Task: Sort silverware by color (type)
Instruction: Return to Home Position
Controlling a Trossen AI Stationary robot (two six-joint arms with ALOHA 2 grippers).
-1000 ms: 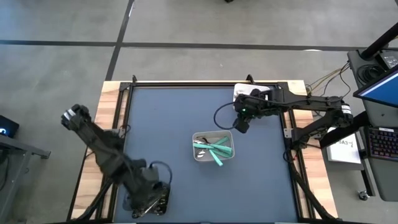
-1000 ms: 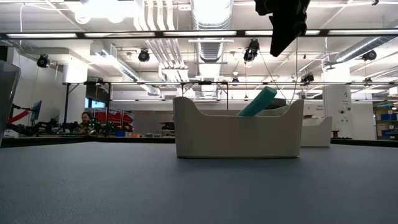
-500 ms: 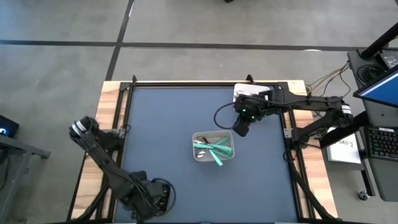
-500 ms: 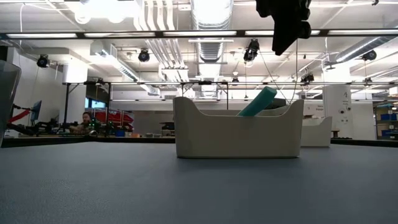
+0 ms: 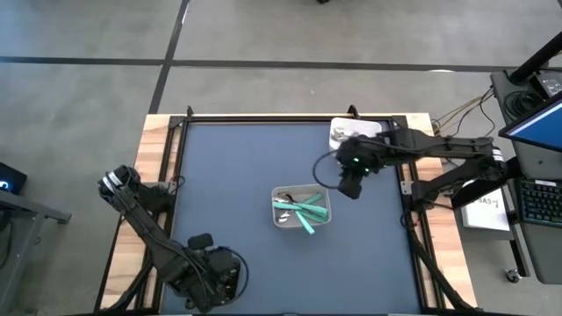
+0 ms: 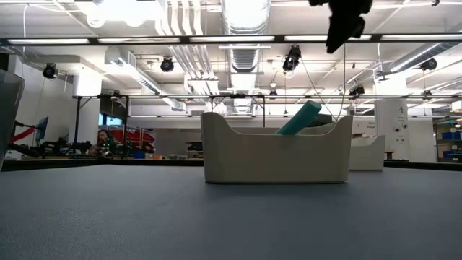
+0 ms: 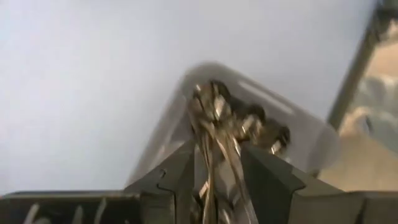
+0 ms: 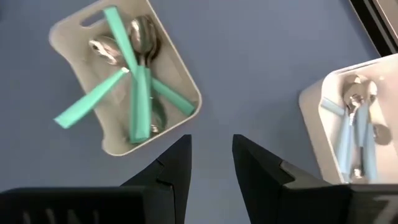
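Teal-handled silverware (image 8: 134, 93) lies in a grey tray (image 5: 279, 217) at the table's middle; one teal handle (image 6: 299, 117) sticks out over its rim. Pale-blue-handled pieces (image 8: 360, 134) lie in a white tray (image 5: 344, 132) at the far right. My right gripper (image 8: 211, 162) hangs open, with nothing in it, high over the mat between these two trays. My left gripper (image 7: 217, 180) points down at the near left corner, fingers apart, over a tray (image 7: 163, 134) with dark silverware (image 7: 230, 115) in it. My left gripper comes from above, its fingers (image 7: 177, 180) pointing toward the dark pieces' handles (image 7: 214, 168) in the tray. Whether the fingers touch them or are still above them, I cannot tell.
Bare dark mat (image 5: 228, 184) spreads over the table's left and middle. A black rail (image 5: 263, 118) and wooden edges (image 5: 158, 149) frame it. A keyboard and a screen (image 5: 536, 189) stand off the table to the right.
My left arm has folded lower, bringing its gripper down over the tray at the near left corner. My right gripper has shifted a little toward the table's right and near edges, still high above the mat.
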